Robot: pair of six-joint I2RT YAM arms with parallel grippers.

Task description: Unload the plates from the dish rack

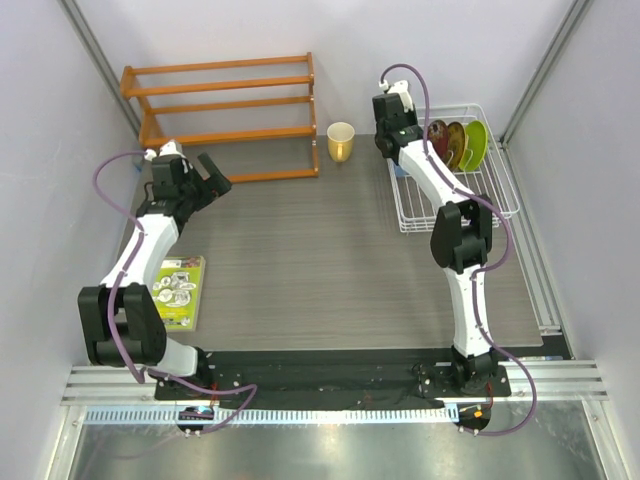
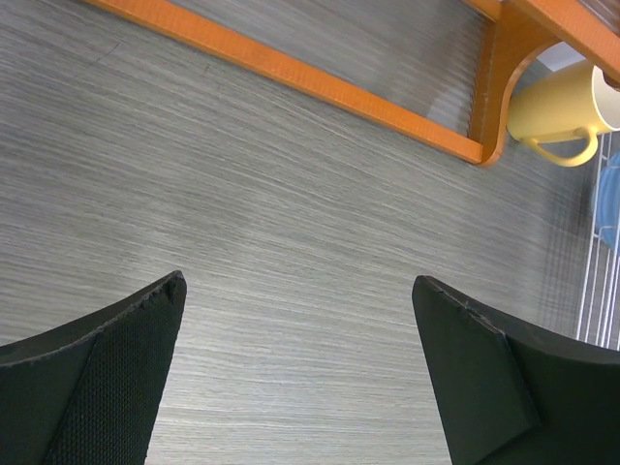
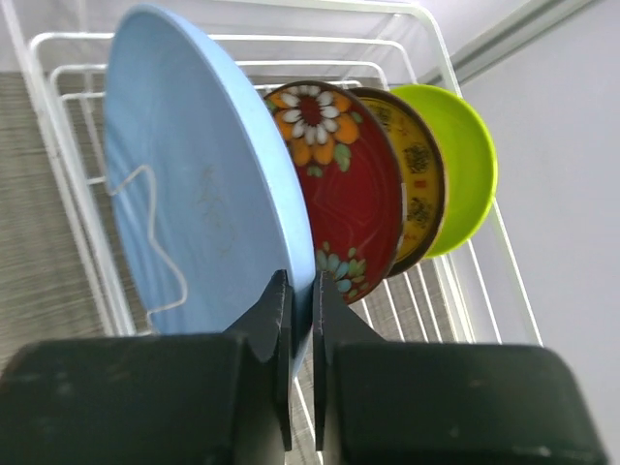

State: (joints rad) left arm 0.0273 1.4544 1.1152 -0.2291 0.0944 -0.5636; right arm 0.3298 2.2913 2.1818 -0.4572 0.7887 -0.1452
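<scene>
- Right wrist view: my right claw (image 3: 300,283) is nearly closed, pinching the lower rim of the light blue plate (image 3: 203,194), one finger on each face.
- That plate stands on edge at the near end of the dish rack (image 3: 291,41), leaning against an upright wire divider.
- Handling, my guess: it is rigid and smooth-glazed, so it is likely slick under the pads. It is the biggest plate, so it is probably the heaviest. With the grip only at the edge, it will want to swing.
- I can't tell whether it is ceramic or plastic, so I treat it as breakable.
- The best hold looks like the one I have: bare rim, clear of the divider wire, lifted straight up out of the slot.
- Plate count is four, all upright in one row: the light blue plate, then the red patterned plate (image 3: 339,194), the yellow-brown plate (image 3: 417,184) and the lime green plate (image 3: 465,165).
- The plates are close together, and the red one sits just behind the blue, so a tilted lift could knock it.
- One rack, at the far right of the counter (image 1: 300,250).
- My left claw (image 2: 298,281) is spread wide and holds nothing. It hovers over the counter near the wooden frame.
</scene>
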